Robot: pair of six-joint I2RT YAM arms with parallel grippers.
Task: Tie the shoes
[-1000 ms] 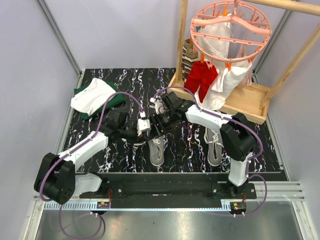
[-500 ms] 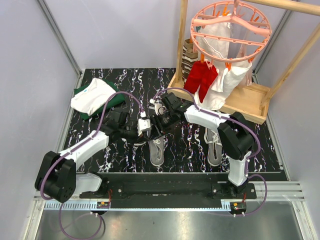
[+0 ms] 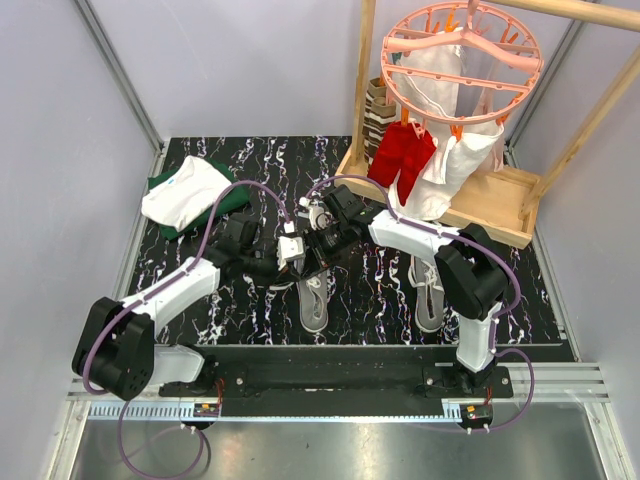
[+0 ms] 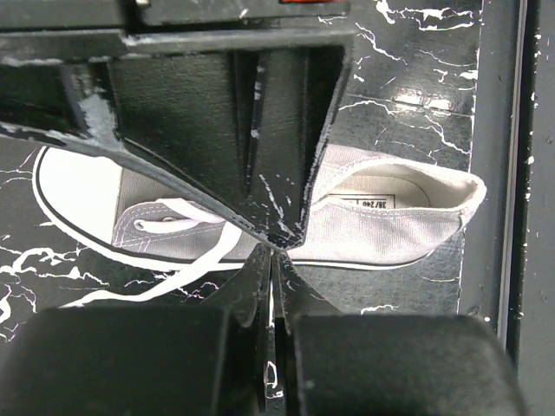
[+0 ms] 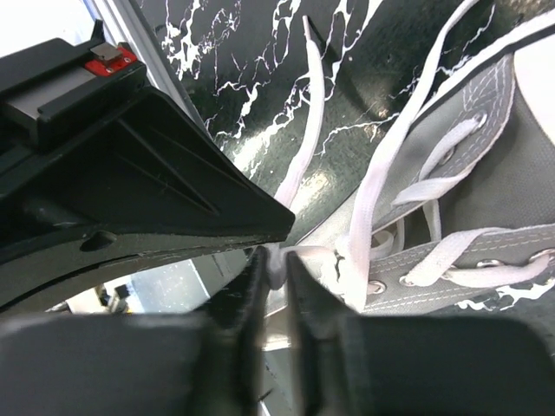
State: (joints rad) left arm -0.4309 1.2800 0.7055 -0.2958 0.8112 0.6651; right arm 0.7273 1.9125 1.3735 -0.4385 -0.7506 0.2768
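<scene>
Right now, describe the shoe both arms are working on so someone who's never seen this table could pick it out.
On the black marbled table, two grey sneakers lie near the front edge. It is the left shoe, farther from the wooden rack; unlike the right shoe, it has the left gripper and right gripper meeting over its white laces.

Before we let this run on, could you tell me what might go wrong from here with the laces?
1. The right gripper pinches a thin white lace only at its very tips; it could slip out under tension.
2. The shut left gripper sits tip to tip with it above the grey shoe; the fingers could collide.
3. Nothing holds that shoe down, so a hard pull might drag it.
</scene>
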